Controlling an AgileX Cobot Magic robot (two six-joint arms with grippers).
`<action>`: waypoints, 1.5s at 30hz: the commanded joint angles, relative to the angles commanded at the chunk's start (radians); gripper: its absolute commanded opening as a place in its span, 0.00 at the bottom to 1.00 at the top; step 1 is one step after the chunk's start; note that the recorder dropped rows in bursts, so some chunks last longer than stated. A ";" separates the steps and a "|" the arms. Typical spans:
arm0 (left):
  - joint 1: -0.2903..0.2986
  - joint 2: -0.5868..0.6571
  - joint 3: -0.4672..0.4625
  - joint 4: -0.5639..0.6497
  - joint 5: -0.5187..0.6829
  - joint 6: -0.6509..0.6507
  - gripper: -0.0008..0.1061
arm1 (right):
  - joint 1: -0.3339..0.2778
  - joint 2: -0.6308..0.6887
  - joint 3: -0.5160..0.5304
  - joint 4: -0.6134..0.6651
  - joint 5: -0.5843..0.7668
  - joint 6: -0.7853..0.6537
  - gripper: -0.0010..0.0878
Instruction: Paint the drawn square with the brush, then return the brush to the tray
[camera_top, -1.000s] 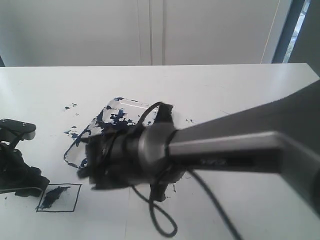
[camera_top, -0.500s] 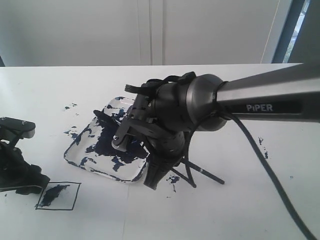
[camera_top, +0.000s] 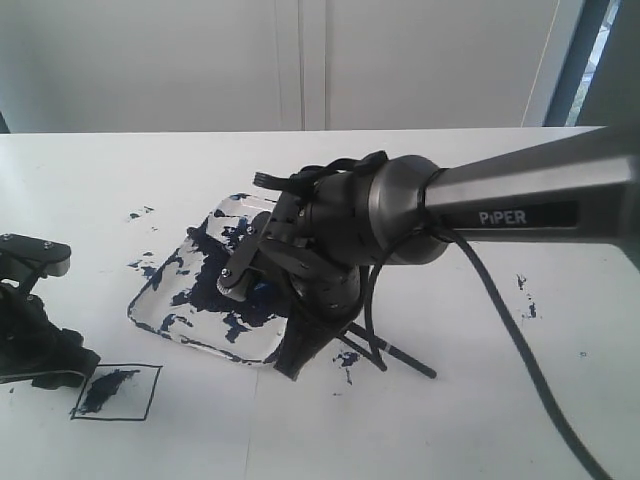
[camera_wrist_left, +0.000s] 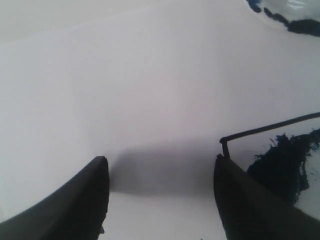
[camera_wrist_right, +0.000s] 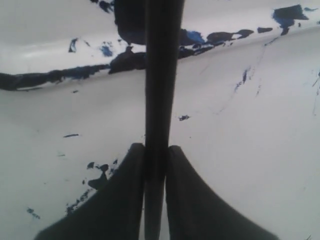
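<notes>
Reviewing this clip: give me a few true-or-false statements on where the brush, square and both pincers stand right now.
1. The right pincer is shut on the brush. True.
2. The drawn square is blank inside. False: a dark daub sits in it.
3. The left pincer is open and empty. True.
4. The brush lies loose in the tray. False: it is gripped, reaching across the tray's rim.
</notes>
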 joint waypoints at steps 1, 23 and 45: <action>0.000 0.000 0.000 0.000 0.000 0.000 0.61 | 0.000 0.000 0.000 0.000 -0.010 0.010 0.07; 0.000 0.000 0.000 0.000 0.000 -0.001 0.61 | 0.000 -0.404 0.061 0.087 -0.109 0.017 0.57; 0.000 0.000 0.000 0.000 0.023 -0.001 0.61 | 0.000 -0.385 0.276 0.076 0.117 -0.030 0.47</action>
